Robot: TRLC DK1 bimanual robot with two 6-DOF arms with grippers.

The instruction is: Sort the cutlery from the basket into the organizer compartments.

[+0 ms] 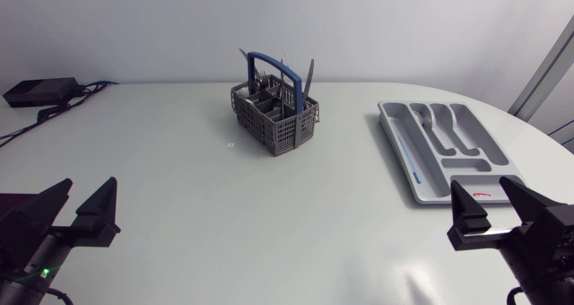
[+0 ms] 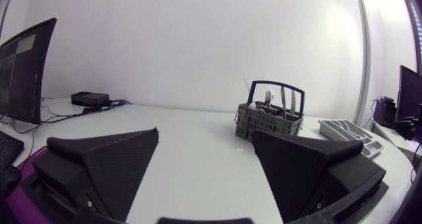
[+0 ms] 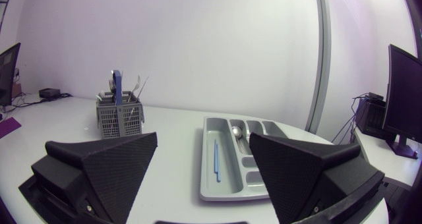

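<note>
A grey cutlery basket [image 1: 273, 118] with a blue handle stands at the table's far middle, with several pieces of cutlery upright in it. The grey organizer [image 1: 446, 148] lies at the right, holding a blue stick in its long side slot and a spoon [image 3: 236, 133] further in. My left gripper [image 1: 79, 208] rests open and empty at the near left. Open and empty too, my right gripper [image 1: 491, 205] sits at the near right, just before the organizer [image 3: 234, 159]. The left wrist view has the basket [image 2: 268, 117] far ahead of its gripper [image 2: 206, 159], the organizer [image 2: 347, 132] beyond.
A black box [image 1: 40, 91] with cables lies at the table's far left corner. A small white mark [image 1: 230, 144] sits on the table left of the basket. The table's rounded edge curves close behind the organizer.
</note>
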